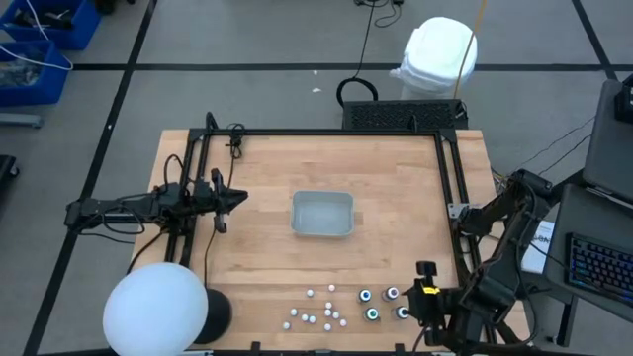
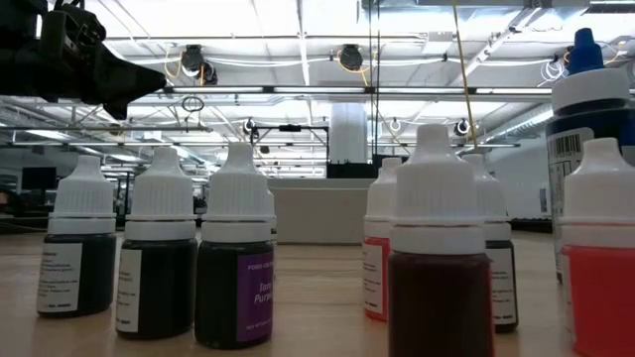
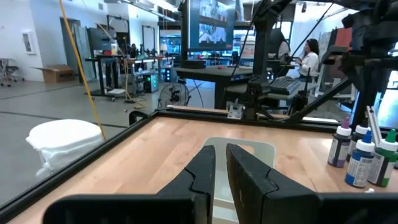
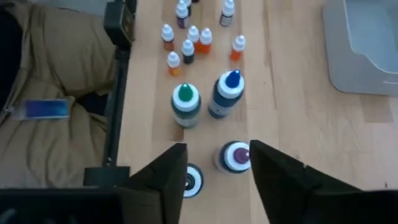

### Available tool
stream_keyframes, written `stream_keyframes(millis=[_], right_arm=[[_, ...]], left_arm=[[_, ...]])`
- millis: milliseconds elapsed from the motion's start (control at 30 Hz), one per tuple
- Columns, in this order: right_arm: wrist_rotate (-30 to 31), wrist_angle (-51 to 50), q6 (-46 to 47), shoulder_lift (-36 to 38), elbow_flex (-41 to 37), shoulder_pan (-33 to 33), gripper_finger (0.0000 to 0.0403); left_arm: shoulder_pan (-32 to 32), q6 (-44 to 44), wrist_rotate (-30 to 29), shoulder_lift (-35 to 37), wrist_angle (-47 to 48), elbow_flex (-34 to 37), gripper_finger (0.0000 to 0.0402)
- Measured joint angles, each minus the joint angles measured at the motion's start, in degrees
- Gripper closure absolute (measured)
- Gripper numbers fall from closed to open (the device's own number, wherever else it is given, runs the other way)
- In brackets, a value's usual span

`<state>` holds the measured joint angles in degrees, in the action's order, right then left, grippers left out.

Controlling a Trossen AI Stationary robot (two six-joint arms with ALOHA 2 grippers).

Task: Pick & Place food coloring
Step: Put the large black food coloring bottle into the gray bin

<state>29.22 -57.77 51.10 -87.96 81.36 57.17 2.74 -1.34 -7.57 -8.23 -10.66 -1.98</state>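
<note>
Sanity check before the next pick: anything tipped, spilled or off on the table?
Nothing stands out. The four larger food coloring bottles stand upright by the right hand, which hangs open above them. The small dropper bottles beside them are upright too, with no spill visible. The grey bin sits squarely mid-table.

Both arms are dark, near-black machines built of slim links and blocky joints. The left arm [image 1: 148, 205] shows thin black cables looping along its links and off over the worktop's left edge. Its pincer [image 3: 221, 171] ends in two matte black fingers [image 3: 200, 174] with flat inner faces and angular, stepped outer contours, rising from a broad black wrist body. The right arm [image 1: 499, 242] is bulkier at its joints, with a small yellow marking near the wrist beside the right pincer [image 4: 214, 171]. That pincer's fingers [image 4: 168, 171] are likewise matte black, wedge-shaped, with bevelled edges.
</note>
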Motion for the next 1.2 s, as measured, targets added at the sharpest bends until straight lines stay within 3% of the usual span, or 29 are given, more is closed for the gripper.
stream_keyframes(millis=[233,400,733,1200], right_arm=[[-5.54,2.74,5.5,-0.06,-5.39,-0.09,0.0193],[-5.87,8.21,6.56,-0.04,-9.03,-0.09,0.0184],[-8.53,20.04,6.72,0.0,-16.52,-0.09,0.0183],[-8.56,24.81,6.7,-0.02,-20.25,-0.09,0.0183]], left_arm=[[0.0,0.15,-0.02,-0.01,0.02,0.0,0.0355],[0.0,0.14,-0.02,0.0,0.04,0.0,0.0355],[0.0,0.96,-0.07,-0.02,0.04,0.0,0.0355],[0.0,1.2,-0.07,-0.02,0.02,0.0,0.0355]])
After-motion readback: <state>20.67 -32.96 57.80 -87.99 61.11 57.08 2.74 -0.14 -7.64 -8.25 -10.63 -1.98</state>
